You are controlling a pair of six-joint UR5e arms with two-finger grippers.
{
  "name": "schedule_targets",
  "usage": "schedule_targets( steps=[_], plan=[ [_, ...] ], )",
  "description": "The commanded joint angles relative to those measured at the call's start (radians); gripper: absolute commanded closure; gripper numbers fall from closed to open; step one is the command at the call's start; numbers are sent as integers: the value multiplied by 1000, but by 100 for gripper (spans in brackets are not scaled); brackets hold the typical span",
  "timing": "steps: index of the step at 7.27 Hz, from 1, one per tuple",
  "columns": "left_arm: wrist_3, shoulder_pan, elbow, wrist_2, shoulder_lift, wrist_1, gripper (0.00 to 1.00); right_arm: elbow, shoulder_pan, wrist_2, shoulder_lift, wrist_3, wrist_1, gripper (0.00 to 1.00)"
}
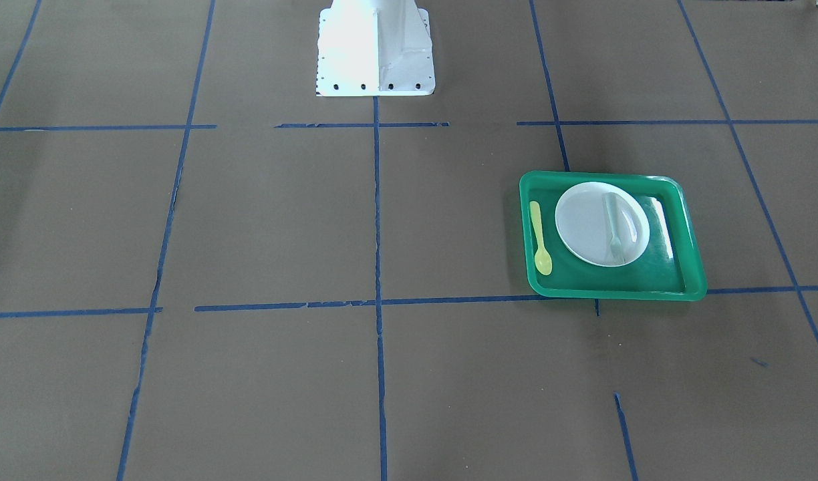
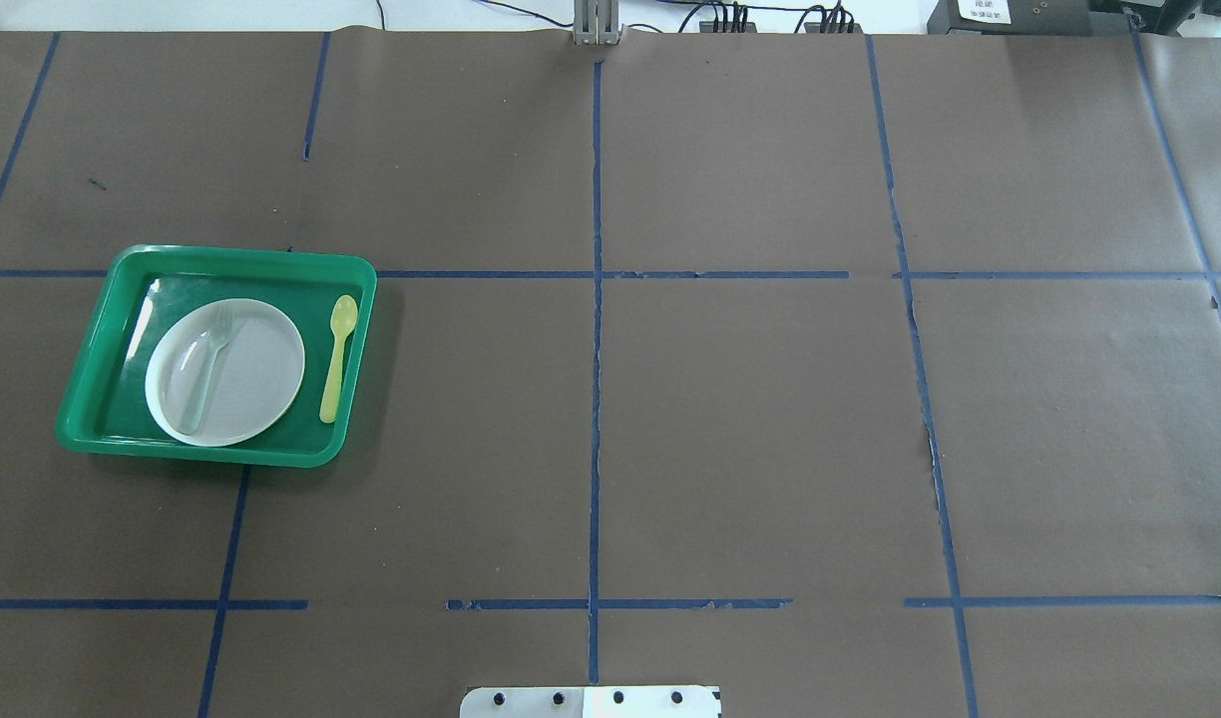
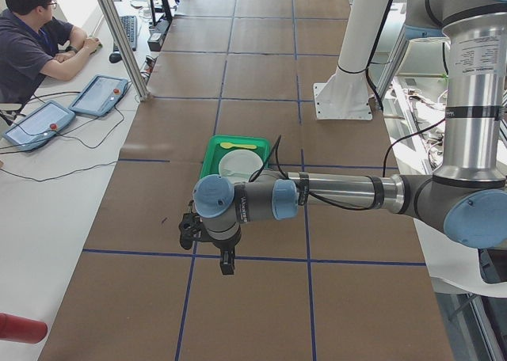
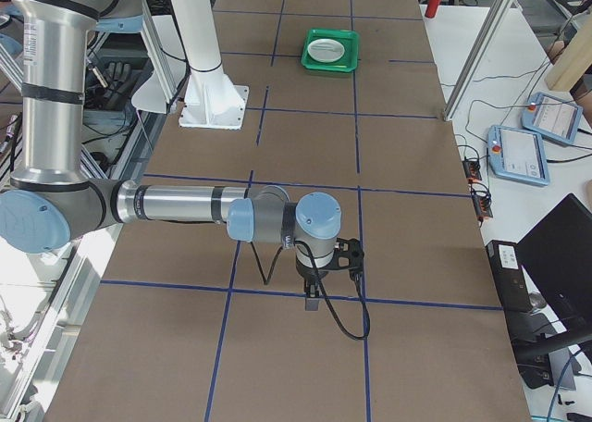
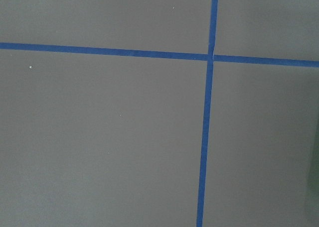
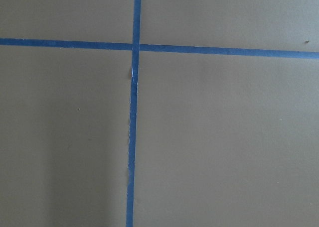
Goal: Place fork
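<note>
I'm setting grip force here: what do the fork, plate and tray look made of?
The fork: probably thin plastic, whitish and translucent, the plate showing through it. The plate: matte white, plastic or paper; cannot tell which. The tray: glossy green plastic, judging by bright reflections on its floor.

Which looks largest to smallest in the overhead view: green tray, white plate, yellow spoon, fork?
Largest: green tray
Next: white plate, inside the tray
Smallest: yellow spoon and fork look about equal in length, so unranked; the translucent fork lies on the plate, its outline faint.
</note>
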Motion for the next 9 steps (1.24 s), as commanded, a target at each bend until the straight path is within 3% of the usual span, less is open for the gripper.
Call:
schedule_targets(
  steps=[1,3,4,8,9],
  plan=[
    [-12,3,-8,0,-7,-47,0,0,0,0,0,-1,0,0],
    [-18,22,-84,0,-13,-49,0,0,0,0,0,-1,0,0],
    [-60,89,-147,2,-13,-49,0,0,0,0,0,1,0,0],
    [-645,409,-304,21,-87,-131,0,0,0,0,0,-1,0,0],
    [-749,481,-300,102,-136,-138,0,0,0,0,0,-1,0,0]
  ],
)
